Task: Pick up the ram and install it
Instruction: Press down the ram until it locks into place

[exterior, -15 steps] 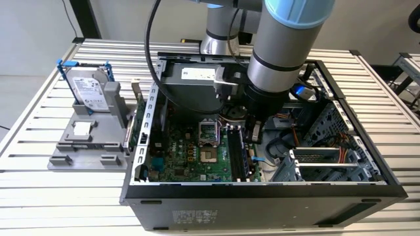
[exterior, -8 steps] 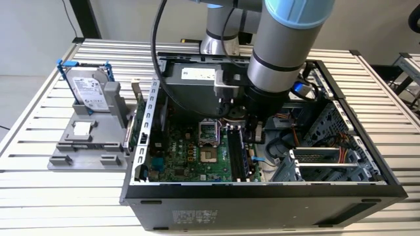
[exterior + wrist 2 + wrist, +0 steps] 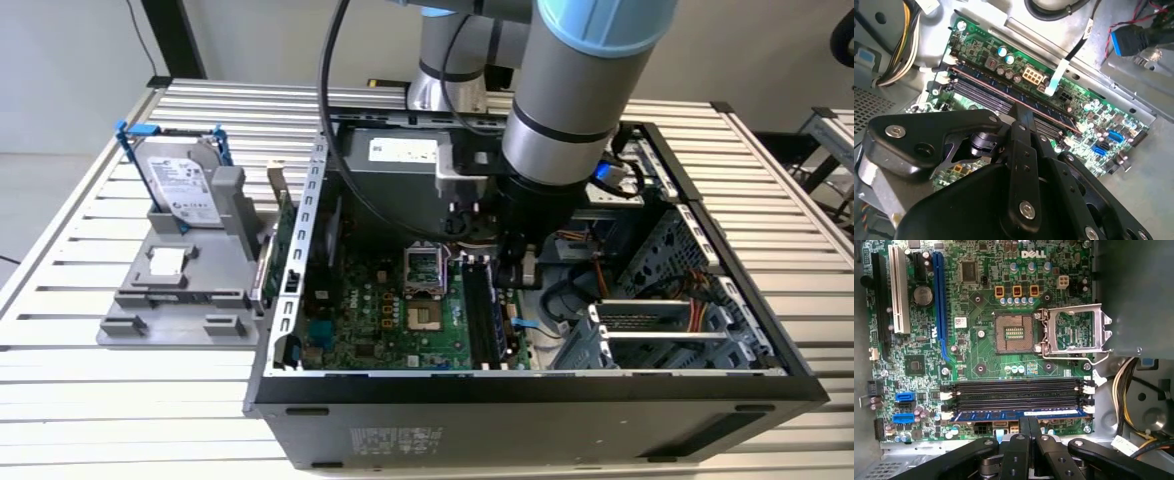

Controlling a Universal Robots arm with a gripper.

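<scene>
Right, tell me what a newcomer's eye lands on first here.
The grey and light-blue robot arm reaching down into the open black computer case. In the first wrist view, its black hand sits right at a long bluish ram stick in the memory slots. A silver hard drive stands outside, at the exterior view's left.

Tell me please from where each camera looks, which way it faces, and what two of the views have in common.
Exterior view: off the arm, above the open computer case, looking down into it; the arm shows.
First wrist view: on the arm, facing the motherboard squarely; the claw shows at the ram.
Second wrist view: on the arm, looking slantwise across the motherboard; the claw's black links show.
Shared: both wrist views show the claw at the ram.
</scene>
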